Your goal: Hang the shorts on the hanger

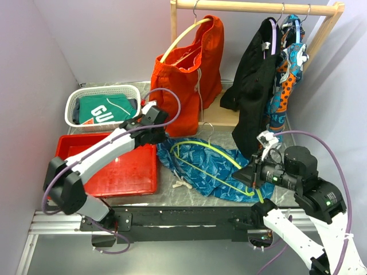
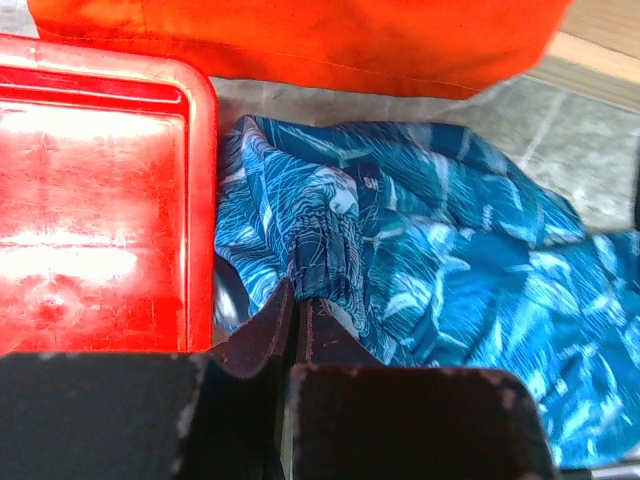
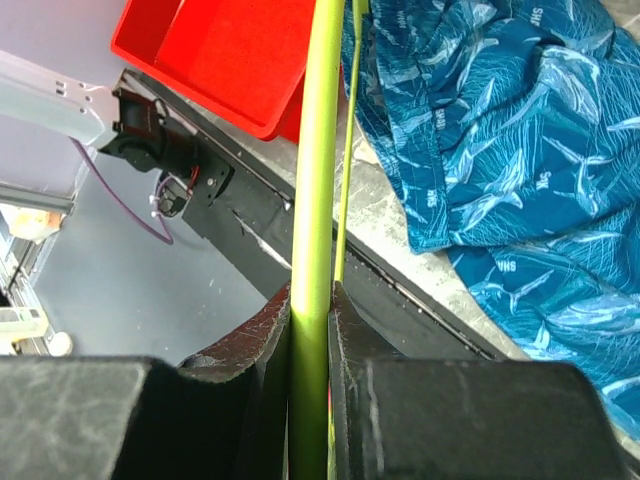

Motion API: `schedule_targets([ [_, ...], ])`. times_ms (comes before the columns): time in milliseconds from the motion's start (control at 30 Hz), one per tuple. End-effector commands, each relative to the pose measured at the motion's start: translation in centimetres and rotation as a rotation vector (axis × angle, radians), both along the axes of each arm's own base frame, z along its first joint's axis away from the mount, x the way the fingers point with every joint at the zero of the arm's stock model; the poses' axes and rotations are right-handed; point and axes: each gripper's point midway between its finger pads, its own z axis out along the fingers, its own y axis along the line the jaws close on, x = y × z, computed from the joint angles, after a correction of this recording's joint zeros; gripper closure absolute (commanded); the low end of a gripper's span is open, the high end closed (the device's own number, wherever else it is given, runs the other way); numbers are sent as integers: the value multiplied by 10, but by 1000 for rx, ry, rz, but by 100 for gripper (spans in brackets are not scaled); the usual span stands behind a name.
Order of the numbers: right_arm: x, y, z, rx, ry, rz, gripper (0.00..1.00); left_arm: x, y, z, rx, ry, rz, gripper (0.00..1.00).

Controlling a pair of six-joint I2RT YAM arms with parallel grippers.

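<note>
Mid-table, the shorts (image 1: 209, 166) lie under the lime-green hanger (image 3: 315, 150), which is clamped at 4 o'clock by the right gripper (image 3: 312, 295). Their waistband is pinched at 10 o'clock by the closed left gripper (image 2: 297, 305). The waistband is best drawn taut over the bar.

The hanger (image 3: 320, 150) is held above the shorts (image 1: 198, 165), right of the tray (image 1: 109, 190).

Shorts (image 1: 215, 165) mottled blue and teal – hanger (image 3: 316, 200) lime-green
</note>
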Motion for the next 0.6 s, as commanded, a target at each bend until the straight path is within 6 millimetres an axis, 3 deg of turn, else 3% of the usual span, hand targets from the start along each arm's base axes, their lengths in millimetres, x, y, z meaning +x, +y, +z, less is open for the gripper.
schedule_targets([
  [0,16,16,18,69,-95,39,100,-8,-6,41,-77,-89,-68,99],
  [333,18,25,48,171,-212,56,100,-39,-18,86,-73,-150,-148,99],
  [367,19,26,53,183,-230,56,100,-46,-24,101,-86,-173,-165,99],
  [567,17,38,70,242,-278,103,100,-71,-16,152,-150,-252,-119,99],
])
